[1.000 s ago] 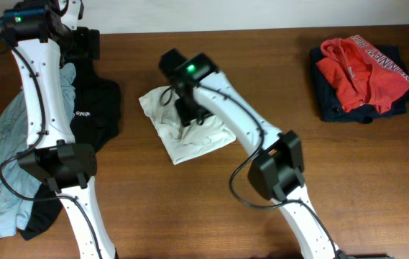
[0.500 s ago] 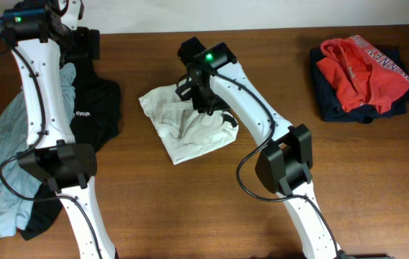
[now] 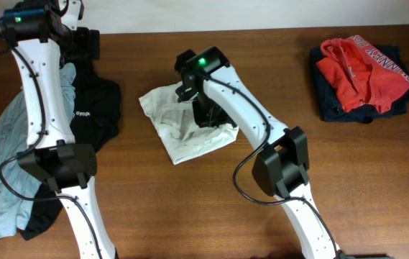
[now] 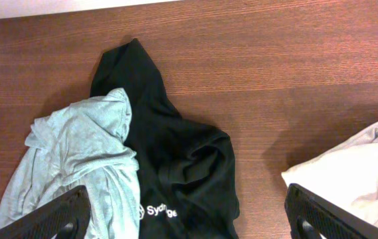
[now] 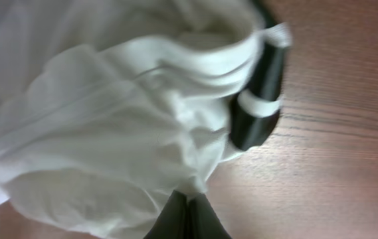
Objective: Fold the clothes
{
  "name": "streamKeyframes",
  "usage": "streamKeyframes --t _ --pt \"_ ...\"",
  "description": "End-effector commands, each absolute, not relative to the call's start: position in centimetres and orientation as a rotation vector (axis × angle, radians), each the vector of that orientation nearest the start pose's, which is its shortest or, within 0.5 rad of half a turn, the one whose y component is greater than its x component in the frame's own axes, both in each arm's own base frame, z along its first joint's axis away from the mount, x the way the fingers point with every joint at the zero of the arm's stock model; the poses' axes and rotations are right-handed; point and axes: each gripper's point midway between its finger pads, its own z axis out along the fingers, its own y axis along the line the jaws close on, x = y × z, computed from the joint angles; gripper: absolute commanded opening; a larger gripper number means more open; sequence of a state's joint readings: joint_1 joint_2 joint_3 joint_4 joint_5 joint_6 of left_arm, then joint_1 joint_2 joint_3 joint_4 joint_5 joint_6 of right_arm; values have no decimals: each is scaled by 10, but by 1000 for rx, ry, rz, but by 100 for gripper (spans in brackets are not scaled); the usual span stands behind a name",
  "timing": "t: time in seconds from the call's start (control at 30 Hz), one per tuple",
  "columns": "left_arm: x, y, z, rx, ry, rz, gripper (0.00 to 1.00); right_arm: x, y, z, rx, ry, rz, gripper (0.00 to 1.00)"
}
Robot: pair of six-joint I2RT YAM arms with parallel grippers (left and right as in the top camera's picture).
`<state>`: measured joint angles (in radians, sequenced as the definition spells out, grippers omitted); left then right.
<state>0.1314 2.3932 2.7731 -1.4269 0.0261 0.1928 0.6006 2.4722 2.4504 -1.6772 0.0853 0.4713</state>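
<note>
The white T-shirt (image 3: 182, 140) lies bunched in the middle of the table, and a bit of its black print (image 5: 258, 99) shows at a fold. My right gripper (image 3: 203, 115) is above its right part, shut on nothing; in the right wrist view the gripper (image 5: 189, 197) has its fingertips pressed together with no fabric between them. My left gripper (image 4: 189, 219) hangs open at the far left (image 3: 82, 43), above the black shirt (image 4: 175, 153) with a small white logo and the pale grey-blue shirt (image 4: 82, 153), touching neither.
A folded pile of red and navy clothes (image 3: 362, 72) sits at the far right. The grey-blue shirt (image 3: 3, 158) and the black shirt (image 3: 96, 108) spread along the left edge around the left arm's base. Bare wood (image 3: 190, 216) lies in front.
The right gripper's jaws have gone from open to shut above the white T-shirt, shifting a little over the shirt. The left arm has not moved.
</note>
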Motion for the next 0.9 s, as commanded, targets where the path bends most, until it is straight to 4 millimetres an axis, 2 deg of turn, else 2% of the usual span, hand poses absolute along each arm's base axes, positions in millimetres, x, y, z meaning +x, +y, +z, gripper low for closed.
streamKeyframes --t 0.0,0.13,0.23,0.33,0.43,0.53,0.87 --pt "534 65 249 78 2572 70 93 351 267 100 -321 3161 -203 4" --pt "534 65 249 78 2572 70 93 334 292 97 -428 3140 -199 4" --pt "534 65 249 78 2573 70 93 320 304 91 -494 3139 -215 4" --pt "533 65 248 78 2573 71 93 309 305 83 -532 3156 -251 24" --pt "533 65 248 78 2573 70 93 305 301 77 -537 3176 -280 29" --pt "533 65 248 78 2573 70 93 315 295 80 -505 3162 -285 30" --pt "533 65 248 78 2573 70 93 376 262 109 -331 3075 -183 33"
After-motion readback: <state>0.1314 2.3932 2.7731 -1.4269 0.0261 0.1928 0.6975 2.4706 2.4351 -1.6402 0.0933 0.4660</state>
